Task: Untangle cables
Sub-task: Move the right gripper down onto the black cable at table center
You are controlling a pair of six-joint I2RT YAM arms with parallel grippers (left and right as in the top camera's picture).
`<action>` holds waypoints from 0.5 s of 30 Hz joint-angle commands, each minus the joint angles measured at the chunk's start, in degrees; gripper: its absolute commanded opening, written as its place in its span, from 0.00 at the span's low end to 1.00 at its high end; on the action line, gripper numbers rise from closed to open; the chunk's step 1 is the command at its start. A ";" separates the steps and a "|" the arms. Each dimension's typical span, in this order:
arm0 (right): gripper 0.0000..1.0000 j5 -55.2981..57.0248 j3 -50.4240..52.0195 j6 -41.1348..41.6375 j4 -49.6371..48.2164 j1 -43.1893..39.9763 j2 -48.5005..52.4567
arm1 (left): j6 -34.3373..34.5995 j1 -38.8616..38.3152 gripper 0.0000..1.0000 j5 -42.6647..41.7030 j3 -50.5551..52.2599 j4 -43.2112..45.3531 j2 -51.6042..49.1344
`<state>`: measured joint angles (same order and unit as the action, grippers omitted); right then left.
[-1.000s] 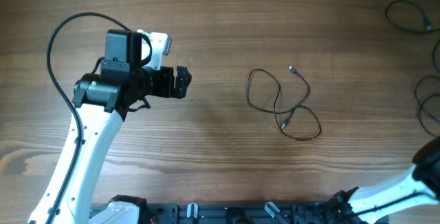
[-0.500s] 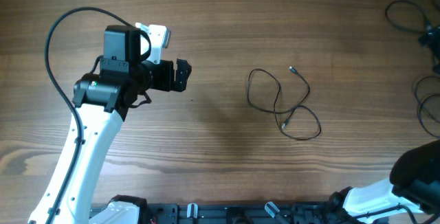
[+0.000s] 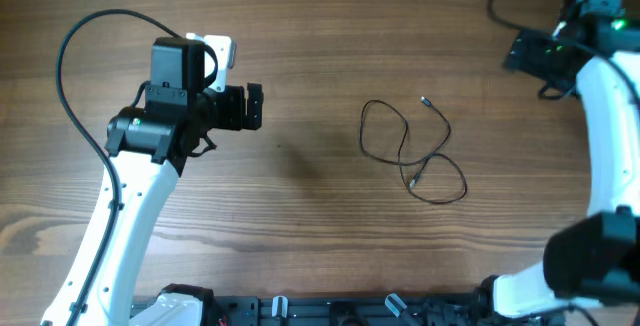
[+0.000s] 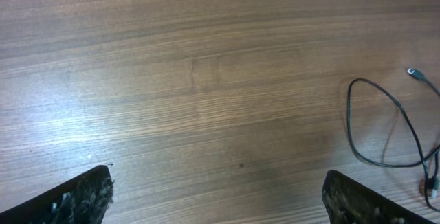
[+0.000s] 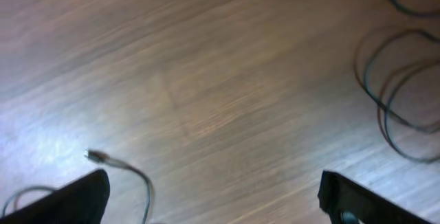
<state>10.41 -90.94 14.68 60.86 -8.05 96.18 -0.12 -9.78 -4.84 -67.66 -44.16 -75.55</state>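
Cables thin, black, looped, grained wood table, left claw wide, right claw wide

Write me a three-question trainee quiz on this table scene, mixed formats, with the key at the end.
1. True or false: the left gripper is holding the thin cable.
2. The thin cable lies: A) loose on the table, touched by neither arm; B) clamped between two fingers; C) draped over an arm.
3. Fill in: the jaws of the right gripper stand ____.
Key: 1 false; 2 A; 3 open.
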 commanded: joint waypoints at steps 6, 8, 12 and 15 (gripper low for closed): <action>1.00 -1.66 25.20 3.67 -5.86 2.27 -22.60 | 0.59 -0.04 1.00 1.07 -0.04 -0.15 0.55; 1.00 -5.03 25.20 3.48 -1.70 2.80 -23.06 | 1.05 -0.04 1.00 1.05 -0.07 0.28 0.55; 1.00 -17.40 26.10 -6.08 0.26 7.54 -23.06 | 1.03 -0.07 1.00 -0.24 -0.04 0.66 0.55; 1.00 -22.05 28.00 -10.23 -0.63 12.33 -22.86 | 1.01 -0.07 1.00 -0.22 -0.04 0.66 0.55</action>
<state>-4.58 -64.82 9.74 60.73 1.10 73.97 0.32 -9.78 -4.36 -67.68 -43.66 -75.53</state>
